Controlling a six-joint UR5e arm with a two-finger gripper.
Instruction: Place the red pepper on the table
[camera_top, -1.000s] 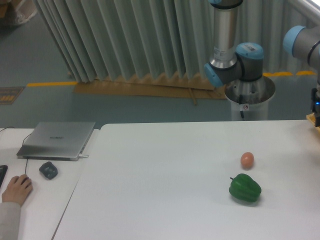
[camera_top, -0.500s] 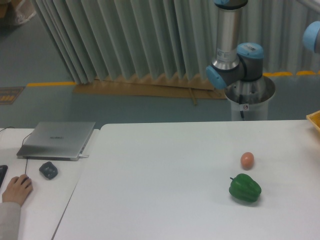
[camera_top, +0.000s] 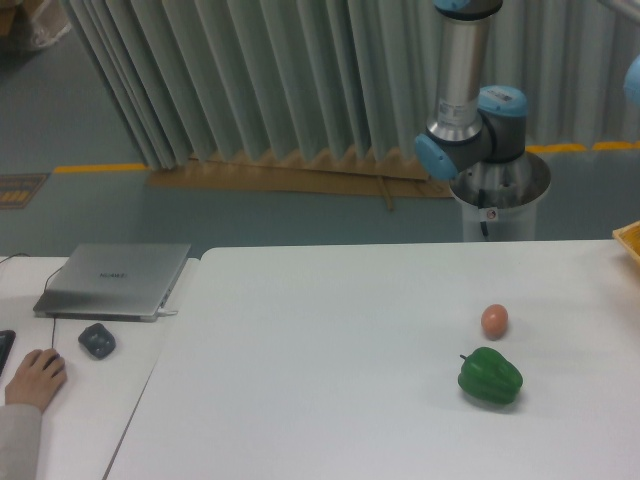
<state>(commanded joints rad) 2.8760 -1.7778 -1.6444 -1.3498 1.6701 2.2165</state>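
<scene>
On the white table (camera_top: 330, 360) a green pepper (camera_top: 491, 376) lies toward the right side, its stem pointing left, and a small orange-brown egg (camera_top: 494, 320) sits just behind it, near but apart. Nothing else rests on this part of the tabletop. The red pepper cannot be seen anywhere in this view, so its place cannot be told. The claw is also out of the picture; how far it is open, and whether it has hold of anything, cannot be told. Only part of the robot arm (camera_top: 468, 90) shows: a grey upright tube with blue-capped joints, standing on a round metal base (camera_top: 498, 200) behind the far edge of the table. A bit of a blue joint shows at the upper right edge, and a yellow corner (camera_top: 630, 240) of something pokes in at the right edge by the table. To the left stands a narrower white desk (camera_top: 70, 400) with a closed grey laptop (camera_top: 115, 278), a dark small object (camera_top: 97, 340) beside it, and a person's hand (camera_top: 35, 378) resting on a mouse. Pleated grey curtains (camera_top: 250, 70) hang behind.
</scene>
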